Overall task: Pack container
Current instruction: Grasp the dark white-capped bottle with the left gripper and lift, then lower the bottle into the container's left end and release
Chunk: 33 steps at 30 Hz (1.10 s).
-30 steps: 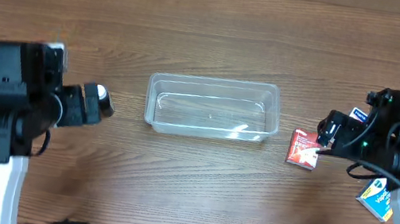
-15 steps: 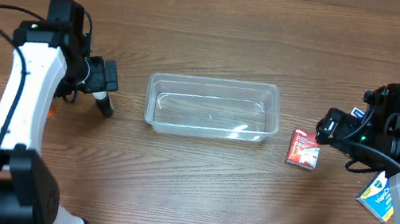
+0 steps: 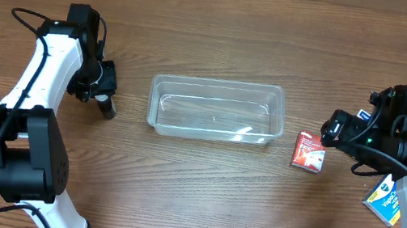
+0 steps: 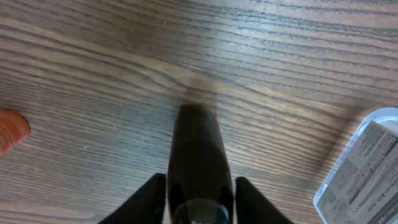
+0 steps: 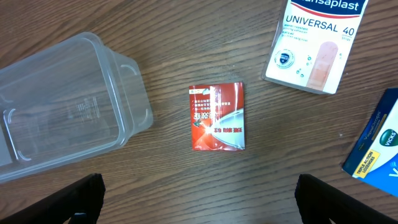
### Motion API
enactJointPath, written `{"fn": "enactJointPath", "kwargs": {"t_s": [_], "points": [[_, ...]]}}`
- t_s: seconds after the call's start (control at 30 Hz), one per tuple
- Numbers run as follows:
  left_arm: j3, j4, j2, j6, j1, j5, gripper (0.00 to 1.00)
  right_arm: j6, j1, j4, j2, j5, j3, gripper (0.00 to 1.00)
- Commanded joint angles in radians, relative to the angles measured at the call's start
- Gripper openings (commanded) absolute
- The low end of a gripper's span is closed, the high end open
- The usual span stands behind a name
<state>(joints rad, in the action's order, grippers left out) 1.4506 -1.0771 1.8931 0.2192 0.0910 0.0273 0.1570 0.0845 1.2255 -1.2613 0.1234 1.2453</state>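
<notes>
The container (image 3: 218,83), a clear shallow bin with nothing in it, stands at mid-table; its wall shows in the right wrist view (image 5: 134,112) and its corner in the left wrist view (image 4: 367,168). Left of it lies a dark bottle (image 3: 108,108). My left gripper (image 3: 103,92) is shut on that bottle (image 4: 198,149), with a finger tight against each side (image 4: 199,202). My right gripper (image 3: 331,134) hovers open (image 5: 202,199) just right of a red packet (image 3: 309,151) that lies flat on the wood (image 5: 216,116), right of the container.
A white plaster box (image 5: 317,43) lies beyond the red packet. A blue and yellow box (image 3: 383,200) sits at the table's right, also in the right wrist view (image 5: 379,146). A small orange thing (image 4: 11,129) lies left of the bottle.
My left arm has swung towards the far side and its jaws have closed on the dark bottle. My right gripper has stayed open and barely moved.
</notes>
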Motion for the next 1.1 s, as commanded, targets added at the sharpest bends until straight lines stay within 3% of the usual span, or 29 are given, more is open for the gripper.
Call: {"fn": "enactJointPath", "kwargs": {"t_s": [0.0,0.2,0.33,0.47,0.73,0.87,1.07], "points": [[0.019,0.001,0.003,0.014,-0.007,0.019,0.23,0.001,0.004,-0.003,0.003,0.003,0.031,1.00],[0.022,0.001,0.003,0.014,-0.007,0.018,0.04,0.001,0.004,-0.003,0.003,0.003,0.031,1.00],[0.082,-0.046,0.003,0.014,-0.009,0.018,0.04,0.000,0.004,-0.003,0.003,0.003,0.031,1.00],[0.255,-0.180,0.003,0.014,-0.049,0.018,0.04,0.000,0.004,-0.003,0.003,0.003,0.031,1.00],[0.626,-0.444,0.003,0.037,-0.306,0.017,0.04,0.000,0.004,-0.004,0.003,0.002,0.031,1.00],[0.642,-0.413,0.003,0.078,-0.416,-0.036,0.04,0.001,0.004,-0.004,0.003,0.003,0.031,1.00],[0.549,-0.298,0.003,0.133,-0.456,-0.142,0.04,0.001,0.004,-0.003,0.003,0.003,0.031,1.00]]}}
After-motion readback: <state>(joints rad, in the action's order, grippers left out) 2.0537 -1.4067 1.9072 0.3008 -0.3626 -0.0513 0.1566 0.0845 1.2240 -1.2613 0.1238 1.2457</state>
